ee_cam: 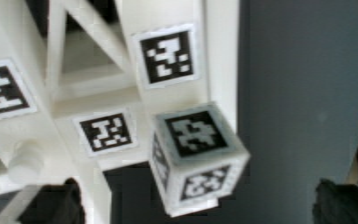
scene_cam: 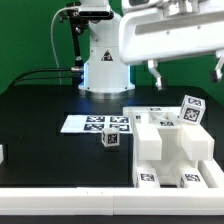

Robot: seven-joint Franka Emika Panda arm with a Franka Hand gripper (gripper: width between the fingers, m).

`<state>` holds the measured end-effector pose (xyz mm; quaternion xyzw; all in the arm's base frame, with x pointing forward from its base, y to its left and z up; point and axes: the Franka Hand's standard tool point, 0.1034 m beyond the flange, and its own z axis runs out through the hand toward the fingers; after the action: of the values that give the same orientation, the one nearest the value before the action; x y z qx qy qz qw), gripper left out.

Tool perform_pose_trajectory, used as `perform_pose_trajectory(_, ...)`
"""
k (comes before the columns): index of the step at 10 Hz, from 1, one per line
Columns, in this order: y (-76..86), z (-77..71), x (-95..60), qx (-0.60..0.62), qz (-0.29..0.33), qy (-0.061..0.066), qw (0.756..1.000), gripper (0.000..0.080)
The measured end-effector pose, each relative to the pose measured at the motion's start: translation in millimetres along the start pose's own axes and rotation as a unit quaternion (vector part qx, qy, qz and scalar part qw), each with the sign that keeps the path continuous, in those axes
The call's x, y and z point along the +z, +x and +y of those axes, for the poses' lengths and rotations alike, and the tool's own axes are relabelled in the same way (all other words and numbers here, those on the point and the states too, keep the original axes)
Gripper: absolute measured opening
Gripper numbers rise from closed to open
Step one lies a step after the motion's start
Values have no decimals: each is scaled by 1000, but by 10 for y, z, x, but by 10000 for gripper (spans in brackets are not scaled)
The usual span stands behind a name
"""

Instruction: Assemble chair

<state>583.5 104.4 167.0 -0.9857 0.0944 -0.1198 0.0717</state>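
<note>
**End effector spread wide over the chair parts**

On my feed the end effector [scene_cam: 185,68] hangs raised at the exterior view's right. Its fingers are far apart and hold nothing. Below it the chair [scene_cam: 170,148] sits as a blocky white cluster of panels and bars on the black desk [scene_cam: 40,110], toward the exterior view's right. A small tagged peg [scene_cam: 112,141] stands apart from that cluster, just beside the marker board [scene_cam: 95,123]. Through the wrist view I see tagged white bars [ee_cam: 167,60] and a tagged block [ee_cam: 197,160], with dark fingertips [ee_cam: 34,208] at either side of them.
</note>
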Motion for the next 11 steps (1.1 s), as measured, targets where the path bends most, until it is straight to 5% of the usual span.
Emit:
perform_pose_trajectory(3,-37,15,38,18,-100,-15,995,649)
perform_pose_trajectory(5,-9,56,48,18,-104,-22,994,649)
perform_pose_trajectory(7,170,161,110,27,-139,-89,986,649)
perform_pose_trajectory(8,265,133,181,35,-126,-109,985,649)
perform_pose_trajectory(11,244,140,235,32,-106,-101,989,649)
